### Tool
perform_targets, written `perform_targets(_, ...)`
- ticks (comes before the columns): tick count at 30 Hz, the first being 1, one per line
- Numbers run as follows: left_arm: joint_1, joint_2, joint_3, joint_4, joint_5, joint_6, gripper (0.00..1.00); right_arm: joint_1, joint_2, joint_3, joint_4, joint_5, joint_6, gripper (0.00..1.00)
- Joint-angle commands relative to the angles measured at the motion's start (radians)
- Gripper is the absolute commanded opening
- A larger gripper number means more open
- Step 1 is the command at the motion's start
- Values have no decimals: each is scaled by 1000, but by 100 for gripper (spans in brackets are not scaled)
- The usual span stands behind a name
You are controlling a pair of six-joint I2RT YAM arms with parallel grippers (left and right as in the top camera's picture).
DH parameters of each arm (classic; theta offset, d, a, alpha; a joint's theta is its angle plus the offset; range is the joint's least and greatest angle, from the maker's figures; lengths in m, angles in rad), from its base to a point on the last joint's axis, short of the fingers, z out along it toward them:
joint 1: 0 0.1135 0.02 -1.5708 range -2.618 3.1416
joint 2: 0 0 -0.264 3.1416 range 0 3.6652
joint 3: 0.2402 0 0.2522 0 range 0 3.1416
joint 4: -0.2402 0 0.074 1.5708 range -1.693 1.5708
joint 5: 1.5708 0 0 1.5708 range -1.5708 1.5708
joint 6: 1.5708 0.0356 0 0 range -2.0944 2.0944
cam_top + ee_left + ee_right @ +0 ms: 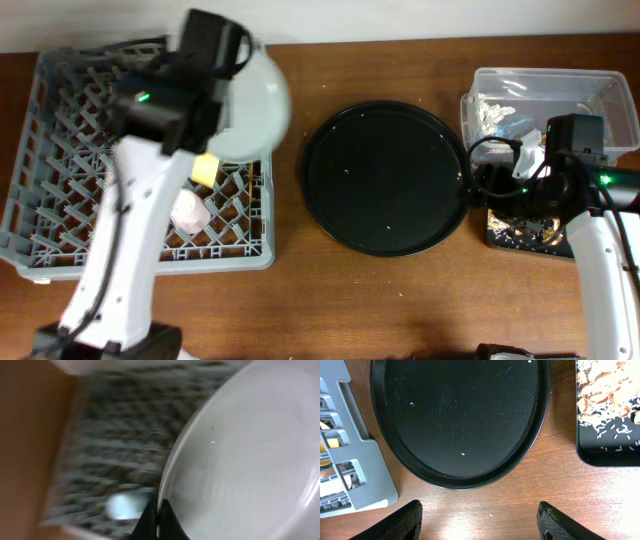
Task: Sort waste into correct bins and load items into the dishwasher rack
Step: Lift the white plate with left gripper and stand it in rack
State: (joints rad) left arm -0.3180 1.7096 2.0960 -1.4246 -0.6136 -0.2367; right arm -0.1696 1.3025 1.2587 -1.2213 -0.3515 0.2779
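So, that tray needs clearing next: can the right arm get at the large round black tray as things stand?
Probably yes. The right claw is open and empty, hanging close by the rim of the large round black tray, with nothing lying between them.

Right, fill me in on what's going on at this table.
The left gripper holds a white plate by its rim over the right rear corner of the dishwasher rack. A pink cup sits in the rack. The right gripper is open and empty above the wood beside the round black tray. Further right, the clear tub holds white paper, and the small black tray holds food scraps.
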Motion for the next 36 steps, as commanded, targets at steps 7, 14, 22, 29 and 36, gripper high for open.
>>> perform_targets(7,147,40,-323,269,-606,23,0,-7,0,3,2,16,-11,75)
perform_targets(14,208,42,-477,491,-636,23,0,-7,0,3,2,16,-11,75)
perform_targets(22,263,99,-559,640,-620,75,0,-7,0,3,2,16,-11,75)
perform_targets(29,259,111,-558,612,-370,74,78,-6,0,3,14,16,-35,74)
perform_targets(36,253,-286,-554,449,375,74,99,13,-109,4,104,-204,-324,86)
